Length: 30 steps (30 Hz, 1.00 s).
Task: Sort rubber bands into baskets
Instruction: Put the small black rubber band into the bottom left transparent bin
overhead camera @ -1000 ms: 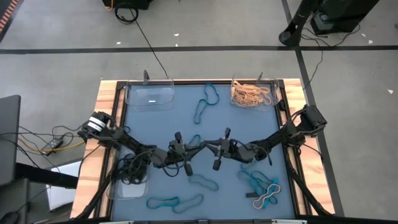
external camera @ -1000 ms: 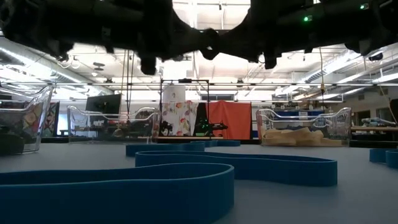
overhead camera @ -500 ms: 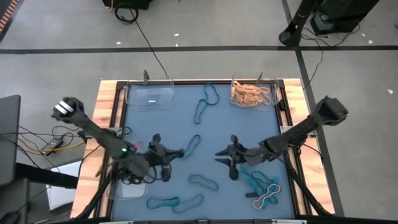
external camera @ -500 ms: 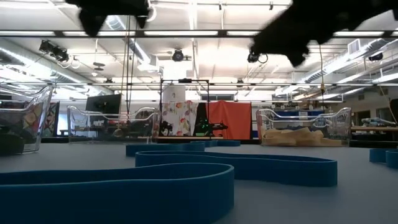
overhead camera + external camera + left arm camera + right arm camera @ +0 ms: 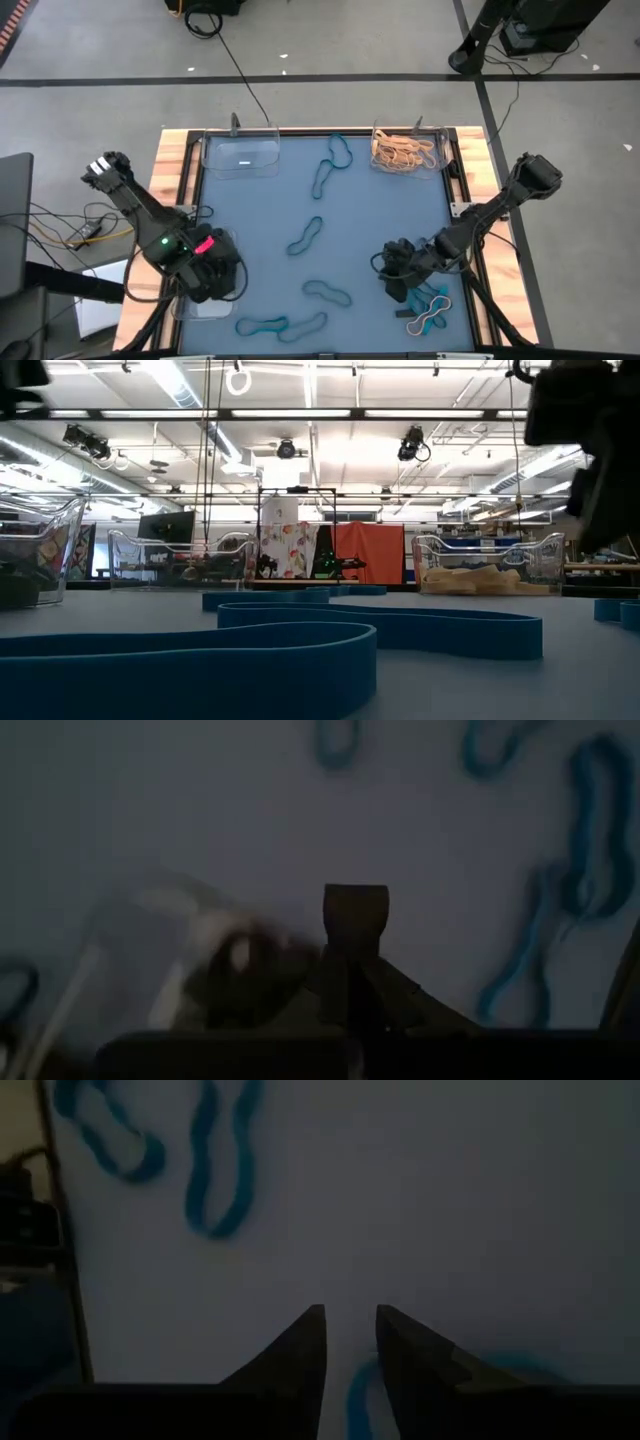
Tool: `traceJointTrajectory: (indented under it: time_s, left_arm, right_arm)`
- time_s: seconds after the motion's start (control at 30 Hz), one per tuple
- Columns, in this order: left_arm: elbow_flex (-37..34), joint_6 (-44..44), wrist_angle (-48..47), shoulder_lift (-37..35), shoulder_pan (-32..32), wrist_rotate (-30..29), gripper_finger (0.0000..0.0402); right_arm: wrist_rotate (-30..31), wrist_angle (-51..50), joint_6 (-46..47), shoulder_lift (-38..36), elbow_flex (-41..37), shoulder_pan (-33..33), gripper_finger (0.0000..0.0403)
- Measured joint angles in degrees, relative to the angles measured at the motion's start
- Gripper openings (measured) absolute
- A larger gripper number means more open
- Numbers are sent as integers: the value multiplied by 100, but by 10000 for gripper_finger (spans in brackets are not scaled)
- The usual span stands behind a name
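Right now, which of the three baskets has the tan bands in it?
The basket at the far right corner of the table. It holds a heap of tan bands. The far left basket looks empty, and the near left basket sits under the left hand.

Both arms pulled apart from the table's middle toward its near corners.

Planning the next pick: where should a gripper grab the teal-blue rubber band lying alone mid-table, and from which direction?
Probably from straight above. The teal-blue rubber band lies flat on the blue table mat as a long, narrow loop running diagonally, apart from other bands. Pinch across its slim middle, fingers set crosswise to its length, so both strands are caught together. A sideways approach offers little to grip.
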Motion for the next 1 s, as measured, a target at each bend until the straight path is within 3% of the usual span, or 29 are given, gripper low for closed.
traceJointTrajectory:
  time_s: [0.27, 0.47, 0.67, 0.8, 0.9, 1.0]
  left_arm:
    - [-570, -990, -145, 23, -260, 1045, 18]
    - [-982, -1141, -156, 23, -270, 1318, 72]
    - [-1044, -1143, -157, 23, -268, 1324, 160]
    - [-1042, -1276, -172, 23, -268, 1378, 210]
    - [-922, -1474, -162, 23, -268, 1214, 224]
    - [-685, -1455, -163, 23, -268, 581, 223]
  right_arm:
    - [-435, -166, 379, -3, 0, 302, 103]
    - [-404, -196, 501, -3, 0, 428, 110]
    - [-483, -194, 371, -2, 0, 528, 150]
    - [-865, -229, 202, 0, 0, 601, 187]
    - [-1198, -363, 211, 0, 0, 615, 205]
    - [-1328, -435, 455, 0, 0, 665, 208]
